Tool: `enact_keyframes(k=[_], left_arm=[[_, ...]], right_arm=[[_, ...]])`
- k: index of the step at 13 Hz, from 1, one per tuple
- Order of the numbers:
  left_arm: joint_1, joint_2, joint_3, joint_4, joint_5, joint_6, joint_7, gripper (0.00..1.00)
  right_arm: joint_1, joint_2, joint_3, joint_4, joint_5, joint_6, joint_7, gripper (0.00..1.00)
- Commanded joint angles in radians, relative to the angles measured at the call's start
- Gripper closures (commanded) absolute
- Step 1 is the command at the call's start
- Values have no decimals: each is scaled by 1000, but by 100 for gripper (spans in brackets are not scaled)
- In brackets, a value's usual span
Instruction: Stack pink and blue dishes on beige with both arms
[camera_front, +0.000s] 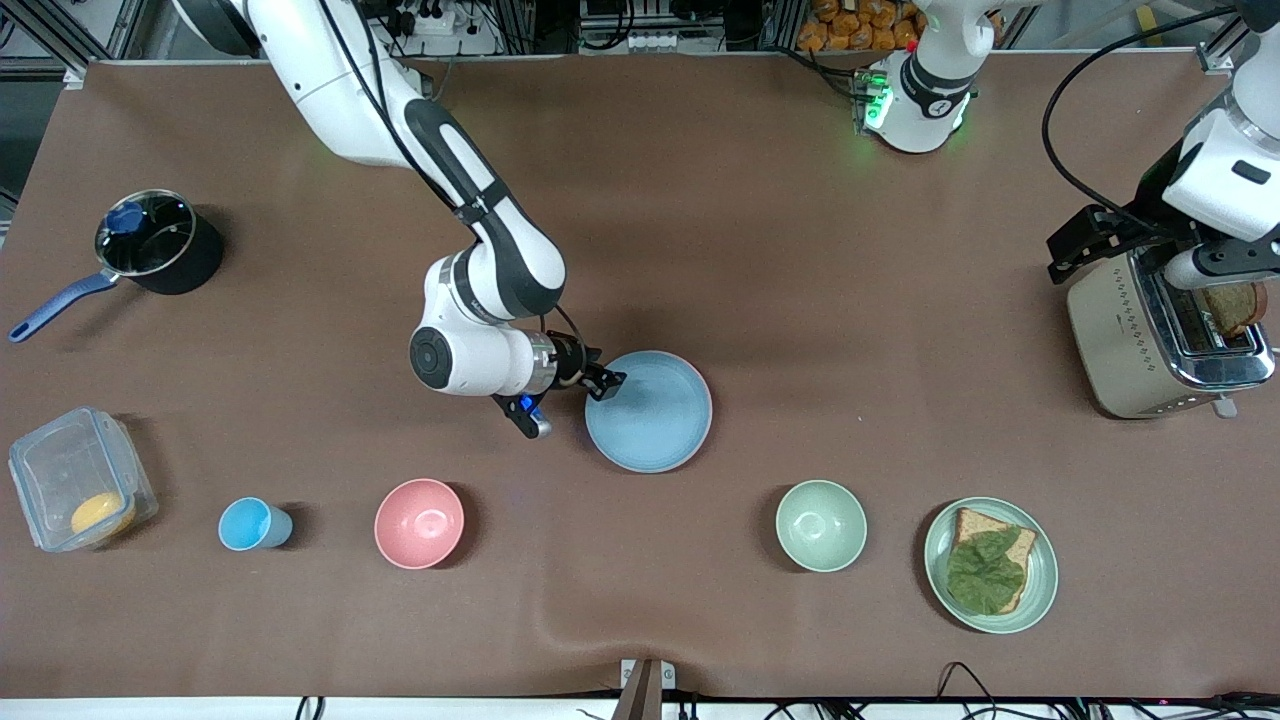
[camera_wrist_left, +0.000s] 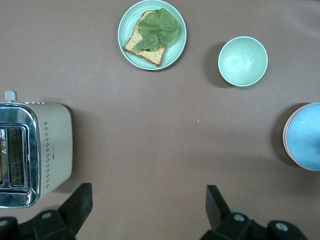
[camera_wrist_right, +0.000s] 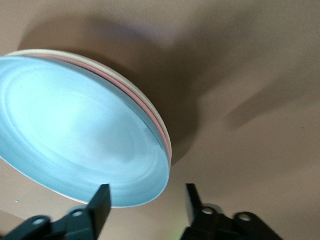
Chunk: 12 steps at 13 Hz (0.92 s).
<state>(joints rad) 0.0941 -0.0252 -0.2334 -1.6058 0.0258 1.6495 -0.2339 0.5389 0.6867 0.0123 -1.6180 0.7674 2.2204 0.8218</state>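
In the front view, the blue plate (camera_front: 649, 411) lies in the middle of the table (camera_front: 800, 300). The right gripper (camera_front: 607, 382) is at the plate's rim, on the side toward the right arm's end of the table. Its fingers look parted and hold nothing. The left gripper (camera_front: 1080, 250) hangs over the toaster (camera_front: 1165, 335) at the left arm's end, well apart from the plates, and this arm waits. The right arm is clearly the nearer one.

In the left wrist view, the left gripper's fingers (camera_wrist_left: 80, 205) stand wide open over bare table beside the toaster (camera_wrist_left: 35, 160). The blue plate (camera_wrist_left: 307, 137) shows at the picture's edge with a pink rim under it. The green bowl (camera_wrist_left: 243, 61) and the green plate with bread (camera_wrist_left: 152, 35) lie well apart from it.

In the right wrist view, the open fingers (camera_wrist_right: 102, 202) are just beside the stack: the blue plate (camera_wrist_right: 80, 130) on top, the pink plate (camera_wrist_right: 150, 110) under it, the beige plate (camera_wrist_right: 50, 53) lowest. The stack seems complete, so the gripper probably needs only to draw away from the rim. The brown cloth around is free and flat there.
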Motion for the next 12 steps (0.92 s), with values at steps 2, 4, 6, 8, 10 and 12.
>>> enact_keyframes(k=[2, 4, 6, 8, 10, 12], left_arm=[[-8, -4, 9, -3, 3, -11, 7, 0], [-10, -4, 9, -2, 3, -13, 5, 0], [-8, -4, 9, -3, 3, -13, 5, 0], [-10, -4, 8, -2, 3, -25, 7, 0], [-10, -4, 8, -2, 3, -25, 7, 0], [-10, -4, 8, -3, 3, -27, 15, 0]], right_arm=[[-34, -56, -20, -20, -22, -77, -24, 0], [-95, -87, -26, -20, -87, -186, -120, 0], [-177, -127, -28, -20, -179, -289, -252, 0], [-244, -173, -28, -19, -368, -361, -376, 0], [-299, -217, -26, -20, -509, -402, -473, 0], [-379, -258, -26, -20, -527, -462, -597, 0]])
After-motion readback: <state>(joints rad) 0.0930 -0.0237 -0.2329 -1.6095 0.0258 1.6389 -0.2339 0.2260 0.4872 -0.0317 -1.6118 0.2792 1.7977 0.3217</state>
